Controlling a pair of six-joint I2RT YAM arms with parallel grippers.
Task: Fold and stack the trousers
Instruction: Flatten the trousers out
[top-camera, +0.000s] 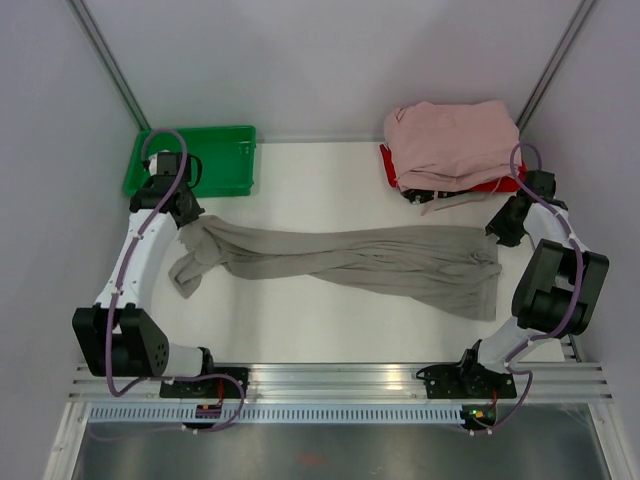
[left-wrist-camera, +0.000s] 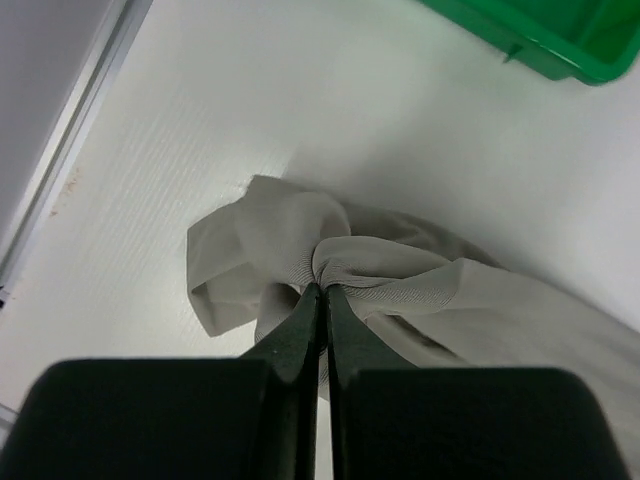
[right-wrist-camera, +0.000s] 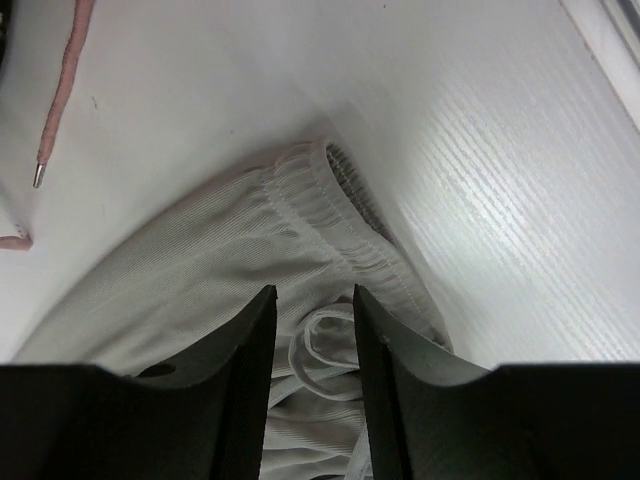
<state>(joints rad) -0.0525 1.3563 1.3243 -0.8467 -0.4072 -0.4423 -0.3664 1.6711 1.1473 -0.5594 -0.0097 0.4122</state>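
The taupe trousers lie stretched across the table, leg ends at the left and waistband at the right. My left gripper is shut on a bunched fold of the leg-end fabric, and its fingertips meet with cloth puckered between them. My right gripper hangs open over the elastic waistband. Its two fingers stand apart with the white drawstring loop lying in the gap. Neither finger presses the cloth.
A green bin stands at the back left, just beyond my left gripper. At the back right a pile of pale pink garments sits on a red holder; its pink cord dangles near my right gripper.
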